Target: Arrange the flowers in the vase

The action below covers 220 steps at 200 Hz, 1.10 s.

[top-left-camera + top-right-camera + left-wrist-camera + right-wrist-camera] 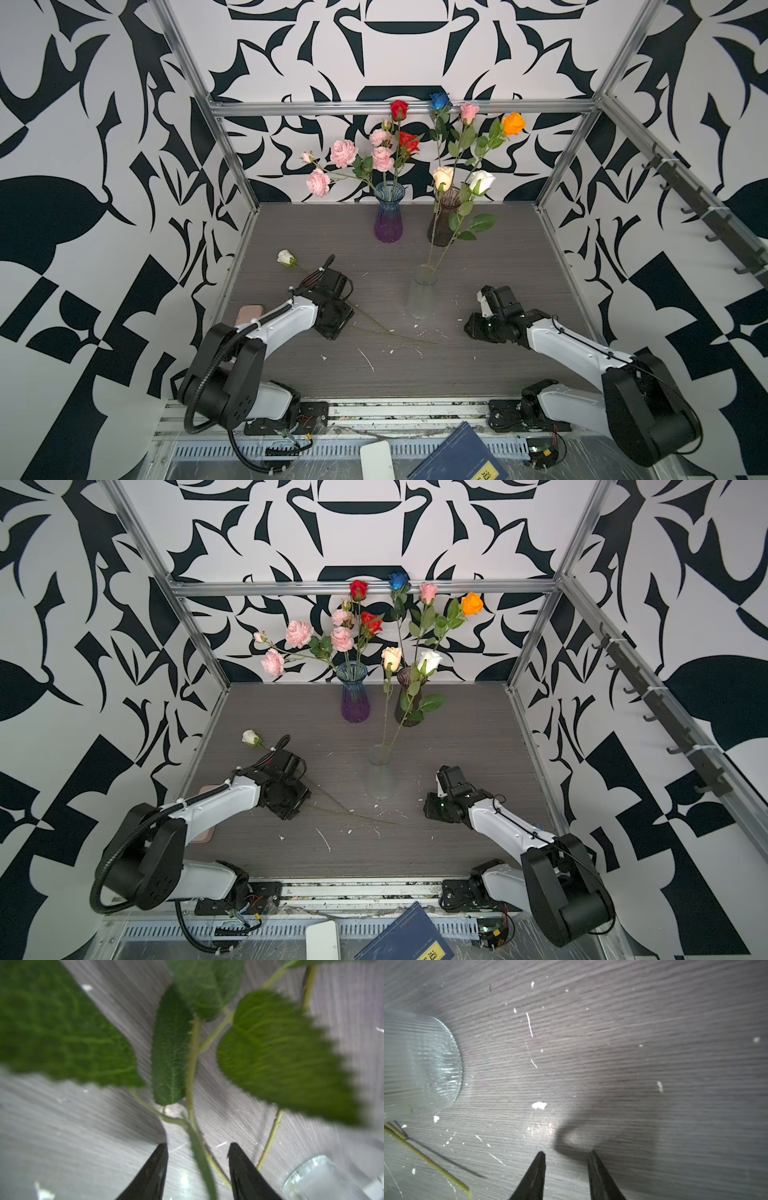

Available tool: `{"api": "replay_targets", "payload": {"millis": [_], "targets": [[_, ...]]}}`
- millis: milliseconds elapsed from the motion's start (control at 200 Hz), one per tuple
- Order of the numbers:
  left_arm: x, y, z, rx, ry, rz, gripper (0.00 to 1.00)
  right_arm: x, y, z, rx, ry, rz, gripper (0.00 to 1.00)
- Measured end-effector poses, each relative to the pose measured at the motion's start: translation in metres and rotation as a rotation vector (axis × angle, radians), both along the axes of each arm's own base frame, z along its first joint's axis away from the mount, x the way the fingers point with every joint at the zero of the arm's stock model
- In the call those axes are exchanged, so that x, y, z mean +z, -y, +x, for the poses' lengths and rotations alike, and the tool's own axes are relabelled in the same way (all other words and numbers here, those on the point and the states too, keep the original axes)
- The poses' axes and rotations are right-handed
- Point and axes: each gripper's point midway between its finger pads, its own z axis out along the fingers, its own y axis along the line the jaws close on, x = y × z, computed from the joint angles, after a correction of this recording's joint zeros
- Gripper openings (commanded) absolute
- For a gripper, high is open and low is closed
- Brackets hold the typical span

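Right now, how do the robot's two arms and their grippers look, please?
Both arms have white shells and black joints. The left arm carries a black ribbed hose fixed with white ties; the right arm a thin black cable. The left gripper and right gripper have black pointed fingers.

Wall panels: white with bold black leaf motifs. Tabletop: grey wood grain, white flecks. Rear ribbed glass vase: blue shading to purple. Neighbouring glass vase: smoky brown. Front ribbed glass vase: clear. Ruffled spray: pink. Also red rose, blue rose, orange rose, cream rose, white rose. Stems: green.
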Motion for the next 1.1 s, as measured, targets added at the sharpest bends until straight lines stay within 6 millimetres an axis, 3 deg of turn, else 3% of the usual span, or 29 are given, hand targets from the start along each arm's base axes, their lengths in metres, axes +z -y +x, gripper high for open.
{"api": "replay_targets", "payload": {"millis": [85,245,395,500,595,700,870,1100], "targets": [[0.003,0.006,0.011,-0.017,-0.042,0.033,0.26,0.0,-0.001,0.0,0.003,0.0,0.0,0.38],[-0.007,0.014,0.013,-0.049,-0.122,0.073,0.28,0.001,-0.001,0.0,0.005,0.002,0.0,0.38],[-0.01,0.015,-0.004,-0.085,-0.175,0.117,0.44,0.002,-0.001,0.0,0.007,0.01,0.001,0.38],[-0.004,0.017,-0.002,-0.094,-0.166,0.134,0.53,0.003,-0.002,0.0,0.009,0.012,0.001,0.38],[0.001,0.017,0.001,-0.097,-0.151,0.143,0.55,0.003,-0.002,0.0,0.01,0.012,0.001,0.38],[0.01,0.015,0.0,-0.095,-0.131,0.154,0.52,0.003,-0.002,0.0,0.01,0.012,0.001,0.38],[0.019,0.013,-0.003,-0.079,-0.118,0.164,0.39,0.006,-0.003,0.001,0.01,0.027,0.006,0.38],[0.009,0.009,-0.015,-0.061,-0.152,0.176,0.35,0.009,-0.003,0.002,0.01,0.037,0.009,0.38]]}}
